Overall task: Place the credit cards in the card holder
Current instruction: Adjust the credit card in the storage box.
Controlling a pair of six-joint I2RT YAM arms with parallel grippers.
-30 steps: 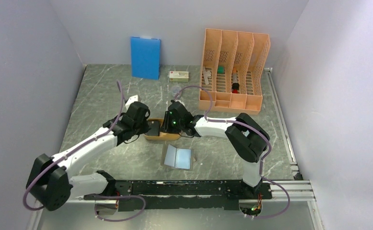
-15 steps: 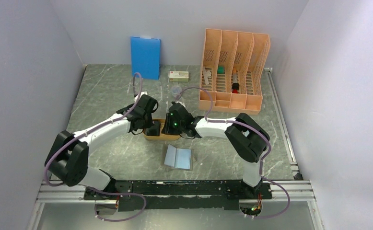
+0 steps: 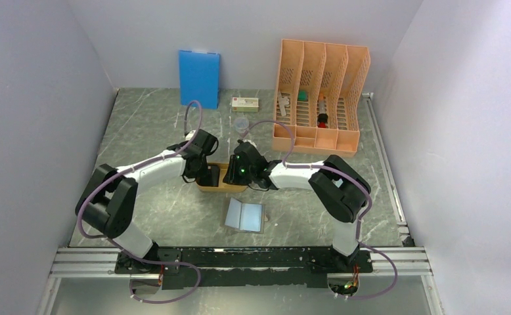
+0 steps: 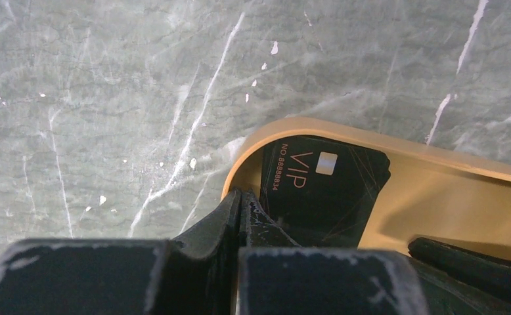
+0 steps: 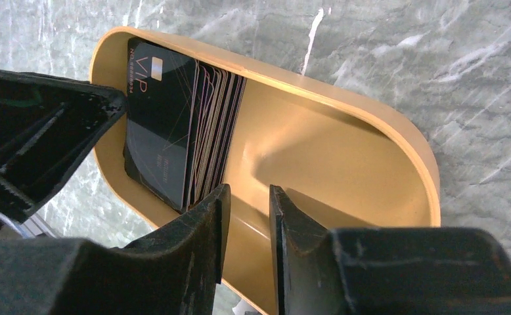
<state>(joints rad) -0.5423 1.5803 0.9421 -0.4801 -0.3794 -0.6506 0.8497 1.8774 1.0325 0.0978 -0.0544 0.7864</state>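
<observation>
The right gripper (image 5: 247,197) stands narrowly open inside the orange tray (image 5: 371,115), with bare tray floor showing through the slit between its jaws and nothing in its hold. The left gripper (image 4: 240,202) is closed to a thin seam. Nothing shows between its jaws, and its tip rests at the tray's rounded end.

The credit cards (image 5: 174,131) stand on edge as a fanned stack against that end wall, with their long sides running across the tray's width and the "VIP" face turned towards the left gripper. The stack sits between the two claws. The left tip is by the middle of the front card's long edge, and one right finger is just beside the rearmost card. Both arms look equally near, but the left one meets a face, so it seems better placed to tip the front card free while the right braces the rest.

The card holder (image 3: 245,215) lies open on the table (image 3: 148,125), near the tray on the side towards the arm bases.
</observation>
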